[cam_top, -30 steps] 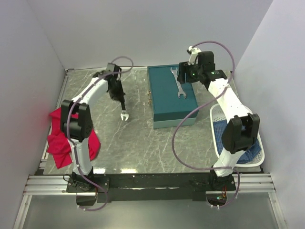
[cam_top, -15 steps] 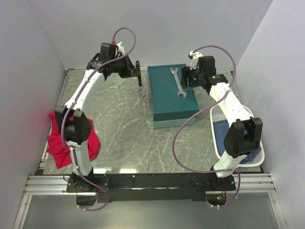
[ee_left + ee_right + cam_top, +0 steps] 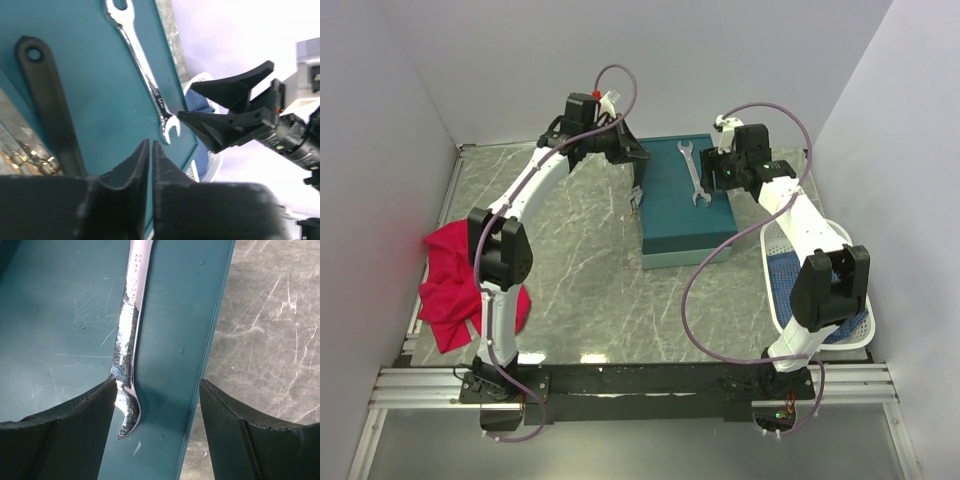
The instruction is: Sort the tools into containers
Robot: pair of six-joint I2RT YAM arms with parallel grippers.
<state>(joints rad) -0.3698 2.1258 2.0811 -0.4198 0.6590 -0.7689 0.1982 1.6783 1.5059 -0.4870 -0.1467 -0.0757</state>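
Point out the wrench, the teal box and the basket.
silver wrench (image 3: 693,173), top external view, middle of its shaft.
teal box (image 3: 670,222), top external view, bare lid.
white basket (image 3: 769,268), top external view, left rim.

Left arm (image 3: 530,190): base near-left, upper link up to a bent elbow, forearm reaching far fwd & to the right, wrist high at the back. Left claw (image 3: 150,146) points right, tilted slightly down, from that wrist, its 2 fingers (image 3: 131,170) pressed together w/ only a hairline slit btwn them.

Right arm (image 3: 800,215): base near-right, elbow out by the right side, forearm angled back & inward to the left, cable looping off the wrist. Right claw (image 3: 157,390) points left, toward the left claw, held low, its 2 fingers (image 3: 65,420) spread wide.

Left wrist view: both claws near each other, tips apart, not touching.
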